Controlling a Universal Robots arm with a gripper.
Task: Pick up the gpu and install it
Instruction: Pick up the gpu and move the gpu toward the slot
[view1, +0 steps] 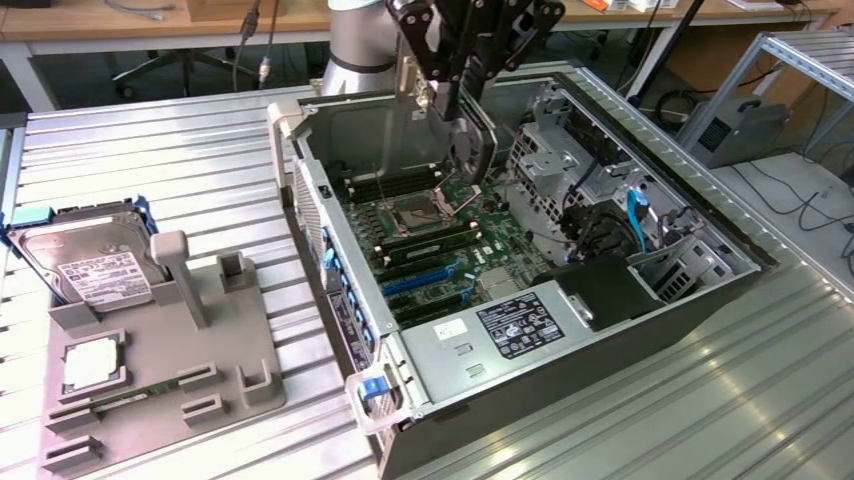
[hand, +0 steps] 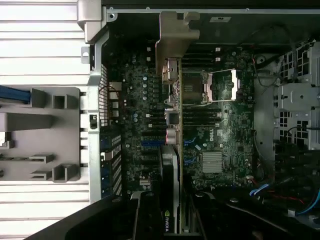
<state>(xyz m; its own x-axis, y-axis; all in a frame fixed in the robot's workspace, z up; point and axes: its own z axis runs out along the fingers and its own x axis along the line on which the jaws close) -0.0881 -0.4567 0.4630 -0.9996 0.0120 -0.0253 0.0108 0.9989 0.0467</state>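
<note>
Gripper (view1: 461, 80) clamped on the gpu (view1: 470, 150), fingers closed on the card's upper edge. Exterior view: the card hangs upright below the gripper, above the open computer case (view1: 747, 270), over the motherboard (view1: 454, 250) near the CPU socket (view1: 416, 215). Its lower edge does not touch the board. Blue expansion slots (view1: 420, 280) lie nearer the camera, apart from the card. On the exterior view's left, a grey fixture (view1: 227, 380) sits on the ribbed metal table (view1: 174, 150) with a hard drive (view1: 94, 265) standing in it. Wrist view: the gpu (hand: 170, 165) is seen edge-on, running up from between the dark fingers (hand: 145, 217). Its pale metal bracket (hand: 175, 40) reaches toward the case's rear wall. The CPU socket (hand: 220, 85) lies just beside the card, and a small finned heatsink (hand: 212, 162) lies farther along on the same side.
</note>
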